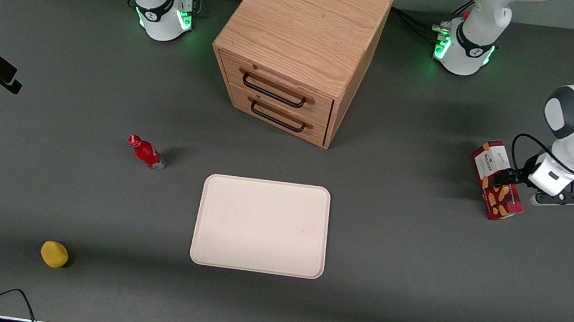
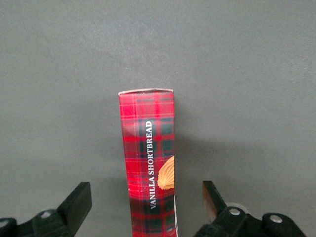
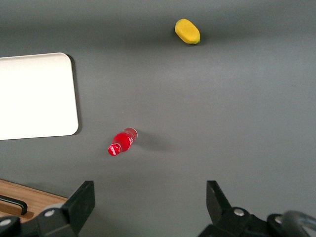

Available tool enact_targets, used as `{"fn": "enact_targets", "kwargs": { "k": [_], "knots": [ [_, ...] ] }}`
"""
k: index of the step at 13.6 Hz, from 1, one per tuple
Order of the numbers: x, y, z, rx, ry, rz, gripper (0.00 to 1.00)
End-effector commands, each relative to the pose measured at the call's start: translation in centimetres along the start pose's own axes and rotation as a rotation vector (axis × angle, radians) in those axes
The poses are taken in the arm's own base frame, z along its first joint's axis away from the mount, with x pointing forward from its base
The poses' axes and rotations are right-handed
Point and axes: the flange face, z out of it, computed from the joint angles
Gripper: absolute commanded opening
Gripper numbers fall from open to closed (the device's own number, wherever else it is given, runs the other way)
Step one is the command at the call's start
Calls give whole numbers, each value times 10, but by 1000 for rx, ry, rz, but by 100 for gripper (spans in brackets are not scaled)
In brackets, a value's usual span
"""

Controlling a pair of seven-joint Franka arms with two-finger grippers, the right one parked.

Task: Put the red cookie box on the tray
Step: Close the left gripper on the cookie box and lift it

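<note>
Red cookie box [image 1: 496, 181] stands on tabletop [image 1: 399, 244] toward working arm's end, well apart from tray [image 1: 261, 226]; gripper [image 2: 147, 203] straddles the box, fingers [image 2: 79, 200] spread wide, gaps both sides, not touching it

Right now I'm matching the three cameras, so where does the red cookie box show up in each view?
Front view: the red cookie box stands toward the working arm's end of the table, at the gripper.
Left wrist view: the box sits between the open fingers.
Right wrist view: not in it.
Shared landmark: the tray, in front and right wrist views.
</note>
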Motion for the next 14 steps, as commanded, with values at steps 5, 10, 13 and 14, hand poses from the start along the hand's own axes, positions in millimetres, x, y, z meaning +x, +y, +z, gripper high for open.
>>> {"fn": "enact_targets", "kwargs": {
  "k": [5,10,13,14],
  "knots": [
    [-20,6,26,-1,40,-11,78],
    [-23,8,27,-2,35,-10,1],
    [-24,11,13,-6,14,-6,0],
    [-24,15,-2,-9,-8,1,0]
  ]
}}
